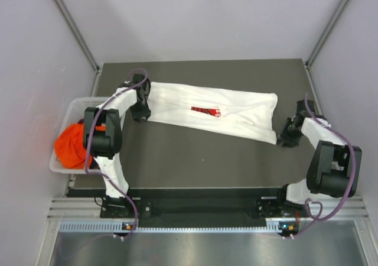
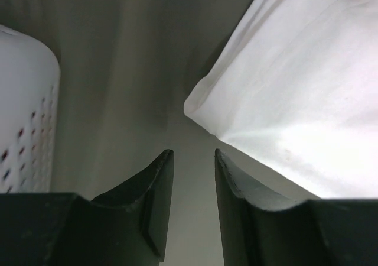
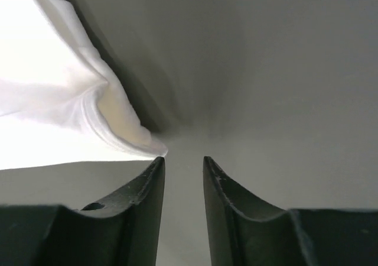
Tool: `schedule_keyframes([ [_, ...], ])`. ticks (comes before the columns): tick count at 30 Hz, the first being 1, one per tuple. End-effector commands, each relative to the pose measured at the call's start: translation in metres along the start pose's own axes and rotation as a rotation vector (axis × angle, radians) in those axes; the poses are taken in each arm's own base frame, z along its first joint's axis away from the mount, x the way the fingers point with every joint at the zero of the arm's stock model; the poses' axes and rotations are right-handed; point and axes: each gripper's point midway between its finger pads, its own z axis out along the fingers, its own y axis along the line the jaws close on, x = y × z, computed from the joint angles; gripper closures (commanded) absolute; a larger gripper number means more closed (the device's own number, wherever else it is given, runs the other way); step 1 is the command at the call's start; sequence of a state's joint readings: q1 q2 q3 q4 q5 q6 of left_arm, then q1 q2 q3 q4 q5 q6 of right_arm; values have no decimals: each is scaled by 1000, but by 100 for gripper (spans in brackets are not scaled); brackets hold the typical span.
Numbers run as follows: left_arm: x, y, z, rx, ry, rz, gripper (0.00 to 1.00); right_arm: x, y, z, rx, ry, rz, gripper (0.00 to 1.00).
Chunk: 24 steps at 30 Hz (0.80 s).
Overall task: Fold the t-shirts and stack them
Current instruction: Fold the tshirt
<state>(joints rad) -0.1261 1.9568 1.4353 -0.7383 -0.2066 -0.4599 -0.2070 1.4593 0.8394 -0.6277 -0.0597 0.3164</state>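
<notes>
A white t-shirt (image 1: pixel 212 113) with a red chest print (image 1: pixel 205 110) lies folded lengthwise into a long band across the back of the dark table. My left gripper (image 1: pixel 139 116) sits at its left end, open, and a corner of the white t-shirt (image 2: pixel 283 88) lies just ahead of the empty left gripper (image 2: pixel 194 153). My right gripper (image 1: pixel 287 139) is off the band's right end, open and empty. In the right wrist view the white t-shirt (image 3: pixel 59 100) has its corner just beyond the left fingertip of the right gripper (image 3: pixel 183 159). An orange t-shirt (image 1: pixel 74 145) is bunched in the basket.
A white plastic lattice basket (image 1: pixel 75 107) stands off the table's left edge, and the basket wall (image 2: pixel 26 112) shows left of the left gripper. Grey enclosure walls stand close on three sides. The dark table (image 1: pixel 207 159) stretches in front of the shirt.
</notes>
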Motion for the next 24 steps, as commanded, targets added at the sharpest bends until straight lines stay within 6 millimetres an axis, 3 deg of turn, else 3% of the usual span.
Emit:
schedule_keyframes([
  [1,-33,-10,-50,59,-104,37,60,-20,11,-27,-28,-72,120,66],
  [5,-40,-46,-74,183,-151,109,55,-40,48,-47,-109,-161,215,63],
  [7,-40,-60,-72,241,-137,126,55,-40,72,-50,-159,-180,216,63],
  [11,-41,-69,-53,260,-120,115,55,-39,121,-44,-237,-147,268,62],
  [14,-42,-67,-36,229,-105,92,55,-43,142,-35,-244,-136,283,62],
  [20,-41,-36,-1,109,-68,2,55,-51,156,-9,-224,-130,349,62],
  [24,-36,-27,11,84,-53,-25,56,-57,164,-1,-219,-140,357,62],
])
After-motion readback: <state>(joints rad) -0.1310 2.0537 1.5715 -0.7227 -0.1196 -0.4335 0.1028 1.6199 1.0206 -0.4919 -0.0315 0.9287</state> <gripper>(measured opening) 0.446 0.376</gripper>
